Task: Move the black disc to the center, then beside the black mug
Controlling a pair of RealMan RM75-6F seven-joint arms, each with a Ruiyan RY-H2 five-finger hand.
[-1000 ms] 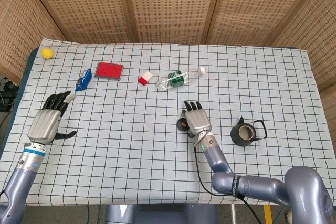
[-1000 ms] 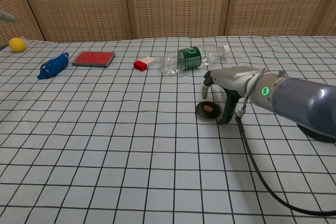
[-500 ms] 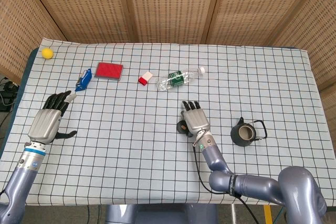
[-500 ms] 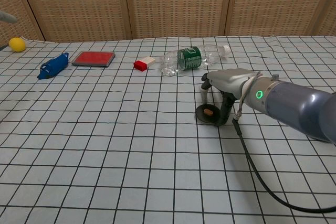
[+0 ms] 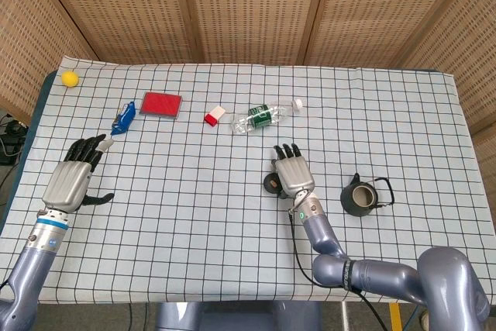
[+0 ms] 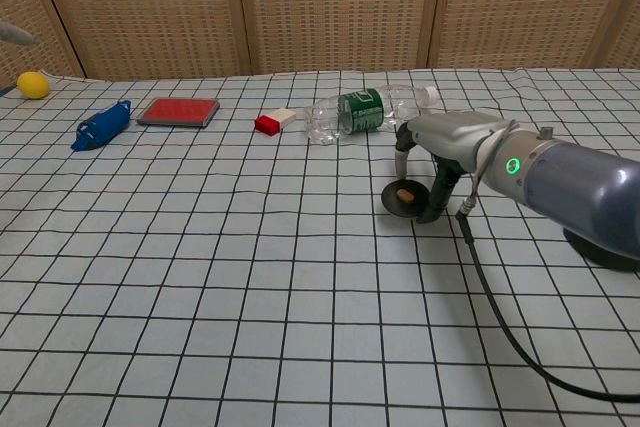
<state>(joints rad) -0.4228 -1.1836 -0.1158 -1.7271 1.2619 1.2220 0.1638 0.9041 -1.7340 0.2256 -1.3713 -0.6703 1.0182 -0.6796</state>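
Disc (image 6: 404, 198) placement is judged to be at the point between the two stages: the black disc is found held in the right hand's fingers just above the checked tablecloth (image 5: 194, 215) roughly at mid-table, just in front of the plastic bottle (image 5: 262, 117), with a small orange-brown spot visible at its middle in the chest view. The black mug (image 5: 360, 198) is seen lying on the cloth, well apart from the disc toward the robot's right.

The right hand (image 5: 293, 174) is positioned directly over the disc's right edge. In the head view its back is turned upward and the fingers are extended away from the robot; in the chest view the fingers (image 6: 436, 191) are seen pointing down to the cloth on either side of the disc. The disc is judged to be held between the fingers, as it has shifted along with the hand.

The next move is judged to call for a drag or carry of the disc rightward toward the mug, with a stop short of the mug's handle so that the mug is not knocked.

The left hand (image 5: 71, 177) is noted far off at the table's left side, palm down, fingers spread, with nothing held.
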